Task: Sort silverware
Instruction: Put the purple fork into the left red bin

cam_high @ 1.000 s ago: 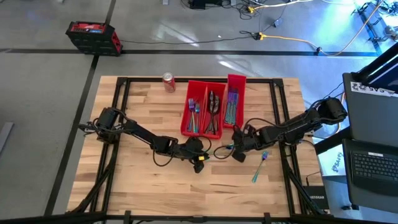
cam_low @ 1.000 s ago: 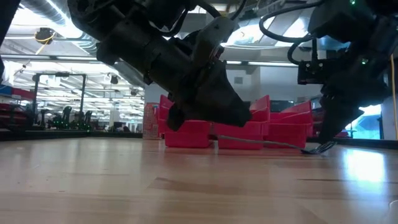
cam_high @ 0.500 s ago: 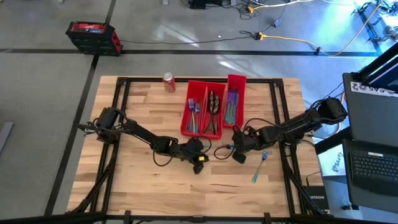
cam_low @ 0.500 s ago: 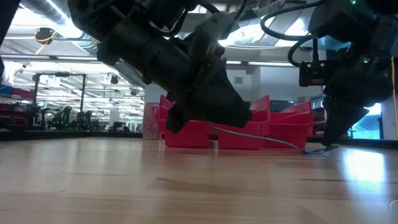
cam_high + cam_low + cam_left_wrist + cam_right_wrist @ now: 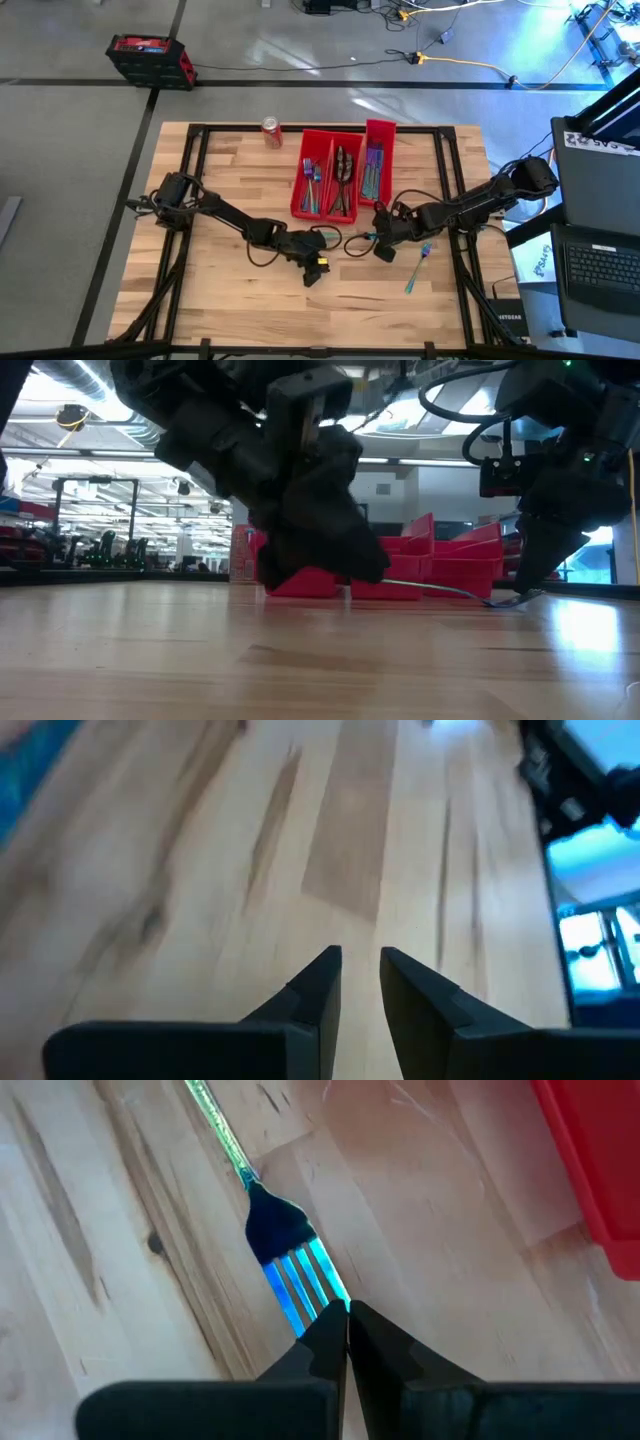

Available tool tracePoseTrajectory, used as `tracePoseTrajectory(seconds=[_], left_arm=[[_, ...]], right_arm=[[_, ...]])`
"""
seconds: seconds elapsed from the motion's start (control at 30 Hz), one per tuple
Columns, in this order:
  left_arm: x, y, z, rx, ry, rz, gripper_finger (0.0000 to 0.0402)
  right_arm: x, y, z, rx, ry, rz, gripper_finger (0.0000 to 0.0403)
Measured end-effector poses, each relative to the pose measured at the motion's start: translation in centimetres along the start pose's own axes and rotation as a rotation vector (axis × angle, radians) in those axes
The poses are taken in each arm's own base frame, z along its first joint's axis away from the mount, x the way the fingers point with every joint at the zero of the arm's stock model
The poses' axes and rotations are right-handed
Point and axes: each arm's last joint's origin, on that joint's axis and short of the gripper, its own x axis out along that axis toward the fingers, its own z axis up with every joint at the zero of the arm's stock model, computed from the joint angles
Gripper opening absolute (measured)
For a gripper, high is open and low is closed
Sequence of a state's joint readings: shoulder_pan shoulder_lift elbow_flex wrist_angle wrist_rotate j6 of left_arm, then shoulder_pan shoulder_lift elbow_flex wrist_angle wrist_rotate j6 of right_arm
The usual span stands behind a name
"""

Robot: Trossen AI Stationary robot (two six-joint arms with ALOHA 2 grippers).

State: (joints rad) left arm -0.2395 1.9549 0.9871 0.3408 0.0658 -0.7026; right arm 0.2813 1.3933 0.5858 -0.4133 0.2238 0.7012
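My right jaws are pressed together, low over the tabletop point(image 5: 230, 180) in front of the red bins point(image 5: 345, 170). The tips of those fingers point(image 5: 320, 1345) meet right at the ends of the tines of a fork point(image 5: 285, 1270). It has blue tines and a greenish handle, and it is pointing away from me. The tips touch the tines, but I cannot tell whether a tine is caught between them. From table height the fork point(image 5: 510, 600) shows as a thin shape reaching left from my right jaws.

My left jaws stand slightly apart with nothing between them. Their fingers point(image 5: 315, 990) hang over bare wood near the middle of the tabletop, to the left of my right arm and closer to the front edge.

Another teal fork point(image 5: 417, 268) lies on the wood just beside my right arm, on the front side. It is not the same one I am touching.

The remaining silverware lies in the three bins. The left bin holds teal forks point(image 5: 311, 185), the middle one dark spoons point(image 5: 343, 175), and the right one blue-purple pieces point(image 5: 373, 170). A soda can point(image 5: 271, 132) stands near the back edge, left of the bins.
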Motion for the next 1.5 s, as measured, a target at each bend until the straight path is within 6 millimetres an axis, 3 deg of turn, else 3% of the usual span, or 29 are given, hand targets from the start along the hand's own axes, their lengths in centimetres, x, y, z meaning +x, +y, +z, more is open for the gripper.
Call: tracePoseTrajectory(seconds=[0.27, 1.5], left_arm=[[-0.1, 1.1, -0.6, -0.046, 0.103, 0.064, 0.0061], [-0.2, 1.6, -0.2, -0.026, 0.092, 0.076, 0.0061]], right_arm=[[0.1, 0.1, -0.1, -0.109, 0.036, 0.041, 0.0], [0.6, 0.2, -0.3, -0.491, 0.053, 0.059, 0.0]])
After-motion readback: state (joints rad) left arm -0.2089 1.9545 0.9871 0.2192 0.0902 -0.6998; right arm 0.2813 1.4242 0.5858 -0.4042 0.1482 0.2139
